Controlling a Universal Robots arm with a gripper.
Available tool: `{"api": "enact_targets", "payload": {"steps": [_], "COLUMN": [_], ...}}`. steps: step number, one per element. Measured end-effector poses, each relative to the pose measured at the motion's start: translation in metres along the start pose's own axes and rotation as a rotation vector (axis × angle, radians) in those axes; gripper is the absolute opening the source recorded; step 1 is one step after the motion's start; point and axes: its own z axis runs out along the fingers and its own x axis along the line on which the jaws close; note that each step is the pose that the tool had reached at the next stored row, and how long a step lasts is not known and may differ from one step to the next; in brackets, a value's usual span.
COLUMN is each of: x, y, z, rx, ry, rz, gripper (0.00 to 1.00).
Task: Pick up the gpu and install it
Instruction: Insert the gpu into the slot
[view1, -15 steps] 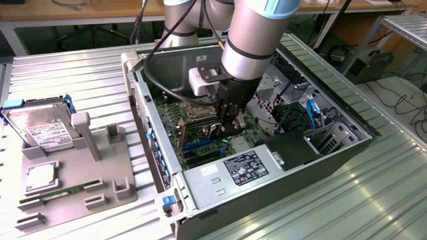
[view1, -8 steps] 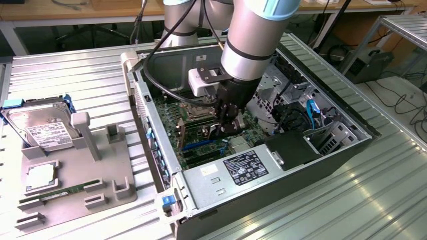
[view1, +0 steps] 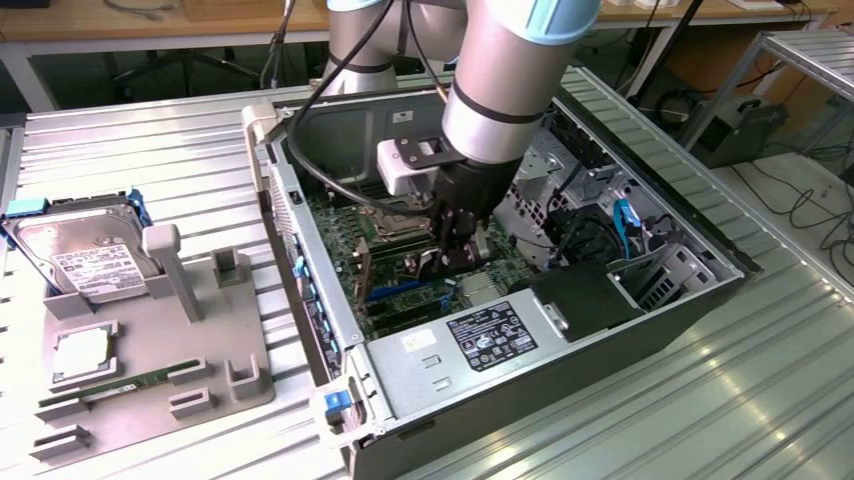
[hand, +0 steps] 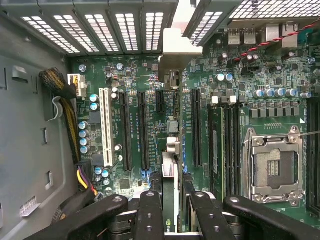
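Note:
The gpu (hand: 170, 167), a thin green card with a silver end bracket (hand: 176, 47), shows edge-on in the wrist view, running from between my fingers to the case's rear vents. My gripper (hand: 170, 212) is shut on the card's upper edge, one black finger (hand: 150, 215) on each side. The card stands upright over the black expansion slots (hand: 144, 130) of the motherboard (hand: 235, 75); whether it is seated in one I cannot tell. In the exterior view the gripper (view1: 441, 262) reaches down inside the open computer case (view1: 694, 285), with the gpu (view1: 366, 272) stretching toward the case's rear wall.
A white slot (hand: 106, 125) and an empty CPU socket (hand: 275, 167) flank the card. The power supply (view1: 494, 335) fills the case's near end, with cables and drive bays (view1: 627, 240) beside it. At the exterior view's left, a grey fixture (view1: 200, 380) holds a hard drive (view1: 80, 255), a CPU (view1: 83, 352) and a RAM stick (view1: 120, 388).

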Motion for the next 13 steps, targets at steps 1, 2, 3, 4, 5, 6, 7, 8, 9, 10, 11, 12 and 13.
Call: {"api": "enact_targets", "payload": {"steps": [1,2,3,4,5,6,7,8,9,10,11,12,13], "x": [0.0,0.0,0.0,0.0001,0.0001,0.0001,0.0001,0.0001,0.0001,0.0001,0.0002,0.0002,0.0002], "y": [0.0,0.0,0.0,0.0,0.0001,0.0002,0.0004,0.0006,0.0008,0.0012,0.0015,0.0018,0.002], "z": [0.0002,0.0005,0.0008,0.001,0.0018,0.0021,0.0021,0.0022,0.0022,0.0023,0.0024,0.0025,0.0025], "rx": [0.0,0.0,0.0,0.0,0.0,0.0,0.0,0.0001,0.0001,0.0,0.0,0.0,0.0], "ry": [0.0001,0.0001,0.0,0.0002,0.0001,0.0001,0.0001,0.0,0.0001,0.0,0.0001,0.0001,0.0001], "rz": [0.0,0.0,0.0,0.0,0.0,0.0,0.0,0.0,0.0,0.0,0.0,0.0,0.0], "gripper": [0.26,0.26,0.26,0.26,0.26,0.26,0.26,0.26,0.26,0.26,0.26,0.26,0.26]}}
